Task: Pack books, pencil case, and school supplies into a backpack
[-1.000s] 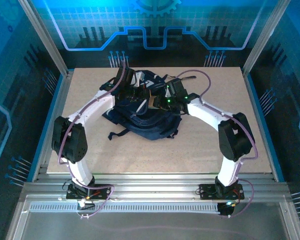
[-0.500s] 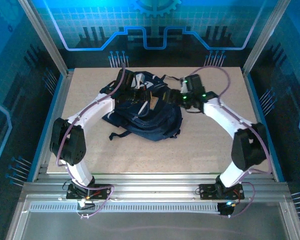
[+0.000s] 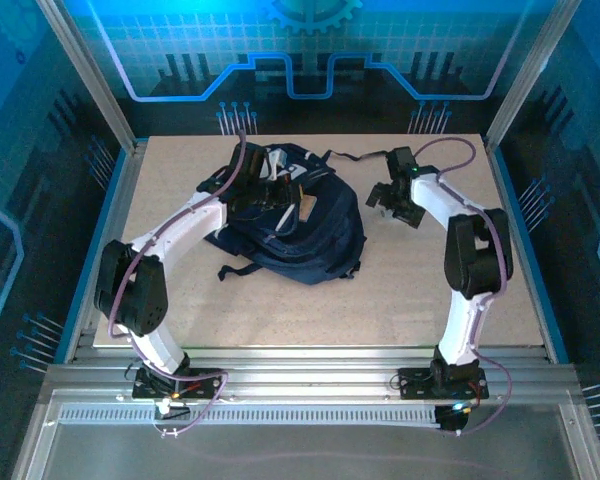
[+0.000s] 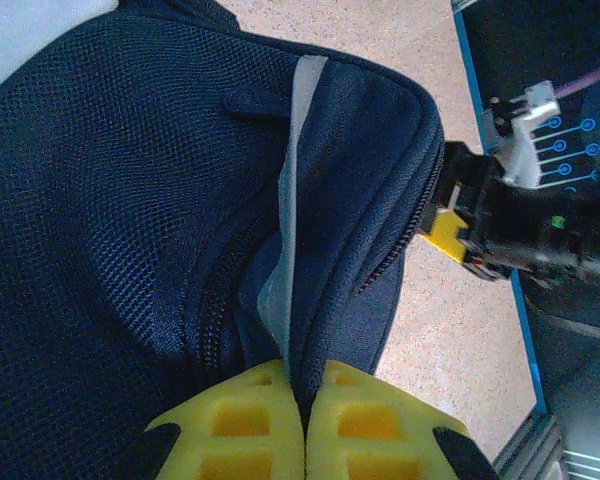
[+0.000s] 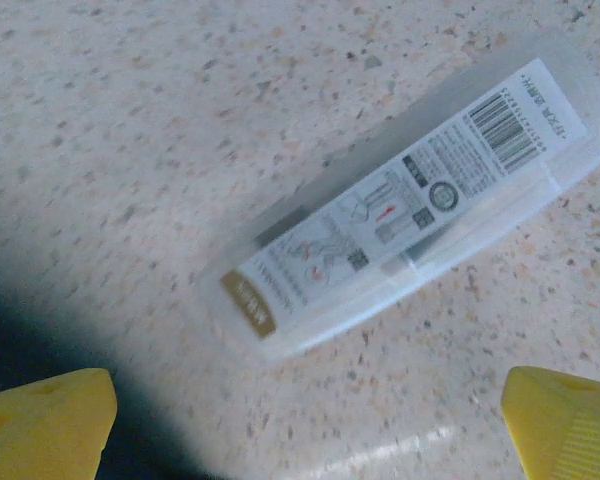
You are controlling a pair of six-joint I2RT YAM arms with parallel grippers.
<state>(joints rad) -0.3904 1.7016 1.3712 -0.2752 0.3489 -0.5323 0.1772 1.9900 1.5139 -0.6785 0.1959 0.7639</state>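
Left gripper (image 4: 305, 432): the yellow ribbed fingertips (image 4: 242, 432) are pressing together and pinching a fold of the large dark navy fabric backpack (image 4: 120, 200), right where its pale grey stripe (image 4: 298, 140) is running down into the pinch. Navy mesh is spreading out to one side of the stripe, and a dark zipper line (image 4: 405, 235) is curving along the other.

Right gripper (image 5: 302, 425): the yellow fingertips (image 5: 40, 420) are standing wide apart and gripping nothing. Ahead of them a narrow clear plastic case with a white barcode label (image 5: 410, 210) is lying flat and slanted on the speckled tan tabletop (image 5: 130, 110). No contact is showing between the fingers and the case.

From the top view, the backpack (image 3: 315, 245) is lying toward the far edge of the tabletop (image 3: 410, 300), left of its middle. The left gripper (image 3: 265, 192) is reaching onto the bag's upper part. The right gripper (image 3: 388, 200) is hanging over bare board just beside the bag's right side.
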